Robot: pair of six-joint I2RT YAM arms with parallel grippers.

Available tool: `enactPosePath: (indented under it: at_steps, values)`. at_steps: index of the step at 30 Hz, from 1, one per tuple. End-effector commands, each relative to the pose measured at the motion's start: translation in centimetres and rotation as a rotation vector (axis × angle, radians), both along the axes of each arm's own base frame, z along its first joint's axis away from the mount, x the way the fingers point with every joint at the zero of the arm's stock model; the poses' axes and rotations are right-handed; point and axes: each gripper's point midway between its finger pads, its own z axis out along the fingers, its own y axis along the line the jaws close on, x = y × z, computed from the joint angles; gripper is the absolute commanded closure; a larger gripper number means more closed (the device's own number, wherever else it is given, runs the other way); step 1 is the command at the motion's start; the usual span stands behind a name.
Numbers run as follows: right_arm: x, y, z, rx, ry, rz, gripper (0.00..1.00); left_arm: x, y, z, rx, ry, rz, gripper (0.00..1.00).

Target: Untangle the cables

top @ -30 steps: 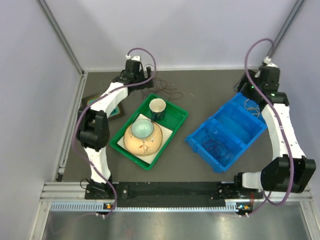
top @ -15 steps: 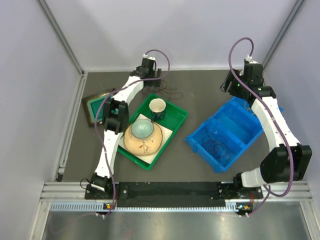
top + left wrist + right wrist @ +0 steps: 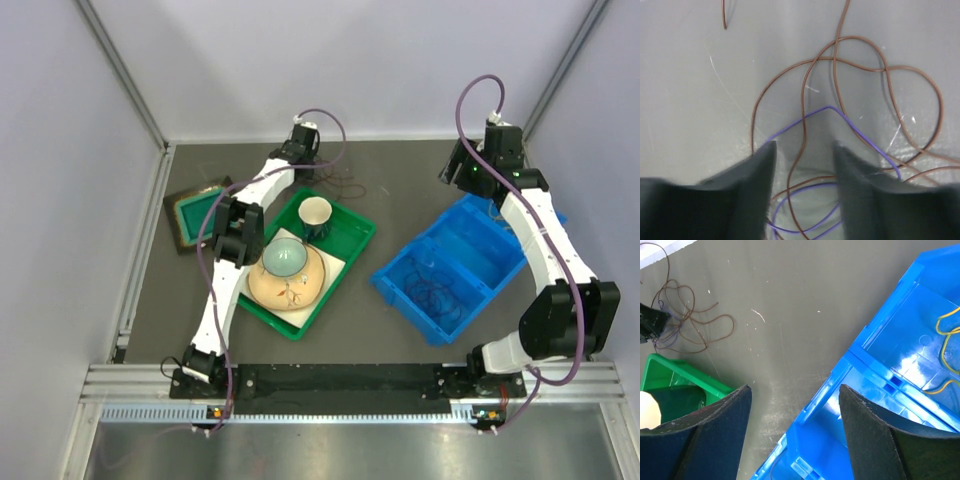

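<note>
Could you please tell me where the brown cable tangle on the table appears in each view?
Top external: brown cable tangle just beyond the green tray's far corner.
Left wrist: fills the centre of the frame.
Right wrist: upper left, above the tray.
Shared landmark: green tray, absent from left wrist.

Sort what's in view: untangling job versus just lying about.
Job: brown cable, purple cable, yellow cable and dark cable in the blue bin.
Lying about: green tray, cup, bowl, teal square frame.
</note>
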Motion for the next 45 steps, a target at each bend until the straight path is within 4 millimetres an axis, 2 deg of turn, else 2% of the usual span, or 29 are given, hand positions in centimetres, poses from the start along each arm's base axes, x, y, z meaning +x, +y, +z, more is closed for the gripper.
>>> enactPosePath:
  at_steps: [1,2,3,5,7,8,9,10,11,12,14,15,17,18,19,20,21,22,23,24,25,26,27,28,29,30,35,40,45]
  values:
    - [0.3,-0.3,2.3,0.007,-0.062,-0.024,0.30,0.1,0.5,-2.0,-0.035,0.019,0.019,0.69]
    - [0.2,-0.3,2.3,0.008,-0.064,-0.025,0.30,0.2,0.4,-1.7,-0.054,0.018,0.018,0.90]
    - [0.1,-0.3,2.6,0.009,-0.070,-0.025,0.30,0.3,0.6,-1.4,-0.085,0.018,0.024,0.99]
    - [0.0,-0.3,2.6,0.011,-0.071,-0.028,0.30,0.4,-0.1,-0.6,-0.159,0.022,0.005,1.00]
    - [-0.1,-0.3,2.8,0.017,-0.076,-0.029,0.30,0.7,-0.6,2.3,-0.233,-0.018,-0.026,1.00]
    - [-0.2,-0.2,2.8,0.019,-0.075,-0.028,0.30,0.5,-0.7,2.9,-0.261,-0.023,-0.025,1.00]
    - [-0.3,-0.2,2.8,0.020,-0.075,-0.027,0.30,0.6,-0.9,6.4,-0.297,-0.081,-0.038,1.00]
    - [-0.3,-0.2,2.8,0.024,-0.076,-0.027,0.30,0.5,-1.3,8.2,-0.329,-0.114,-0.054,1.00]
    - [-0.4,-0.2,2.8,0.025,-0.076,-0.028,0.30,0.5,-1.6,9.0,-0.370,-0.157,-0.056,1.00]
    - [-0.4,-0.1,2.8,0.027,-0.075,-0.026,0.30,0.2,-1.5,13.1,-0.403,-0.233,-0.061,1.00]
    - [-0.5,-0.1,2.9,0.031,-0.079,-0.026,0.30,-0.4,-2.2,15.7,-0.467,-0.283,-0.098,1.00]
    - [-0.6,-0.1,2.9,0.030,-0.081,-0.028,0.30,-0.8,-2.2,17.9,-0.481,-0.318,-0.104,1.00]
    - [-0.7,-0.1,2.9,0.031,-0.080,-0.028,0.30,-1.3,-1.9,19.1,-0.492,-0.334,-0.094,1.00]
    - [-0.8,-0.1,2.8,0.030,-0.078,-0.026,0.30,-1.5,-1.5,21.0,-0.492,-0.381,-0.082,1.00]
    - [-0.9,-0.2,2.5,0.031,-0.073,-0.031,0.30,-1.7,-1.3,21.4,-0.497,-0.396,-0.077,1.00]
    - [-0.9,-0.1,2.4,0.032,-0.071,-0.030,0.30,-2.0,-0.3,20.0,-0.473,-0.389,-0.031,1.00]
    - [-0.9,0.0,2.2,0.034,-0.069,-0.028,0.30,-1.9,0.6,20.8,-0.458,-0.432,0.007,1.00]
    - [-1.0,0.1,2.0,0.043,-0.066,-0.025,0.30,-2.0,0.9,19.8,-0.442,-0.417,0.026,1.00]
    - [-0.9,0.1,1.9,0.044,-0.067,-0.022,0.30,-1.7,1.3,19.6,-0.420,-0.408,0.036,1.00]
    - [-0.9,0.3,1.7,0.049,-0.060,-0.019,0.30,-1.1,1.6,17.0,-0.383,-0.356,0.062,1.00]
    - [-0.8,0.4,1.7,0.051,-0.062,-0.014,0.30,-1.6,2.1,14.8,-0.334,-0.276,0.086,0.91]
    - [-0.8,0.3,1.5,0.051,-0.055,-0.014,0.30,-0.8,2.1,15.6,-0.324,-0.283,0.093,0.63]
    - [-0.7,0.3,1.5,0.050,-0.056,-0.014,0.30,-0.4,2.2,12.8,-0.300,-0.227,0.102,0.43]
    - [-0.6,0.4,1.5,0.047,-0.057,-0.011,0.30,-0.7,2.2,11.2,-0.277,-0.173,0.109,0.30]
    - [-0.6,0.3,1.5,0.044,-0.056,-0.011,0.30,-0.3,2.0,11.1,-0.282,-0.169,0.109,0.25]
    - [-0.5,0.3,1.6,0.043,-0.058,-0.010,0.30,-0.2,2.0,9.1,-0.274,-0.132,0.113,0.19]
    - [-0.3,0.3,1.2,0.036,-0.048,-0.006,0.30,-0.7,1.8,4.9,-0.272,-0.051,0.127,0.16]
    - [-0.1,0.5,0.6,0.040,-0.032,-0.001,0.30,-1.3,2.2,2.8,-0.258,-0.016,0.150,0.17]
    - [-0.1,0.5,0.3,0.046,-0.025,-0.001,0.30,-1.4,2.6,1.7,-0.252,-0.004,0.164,0.19]
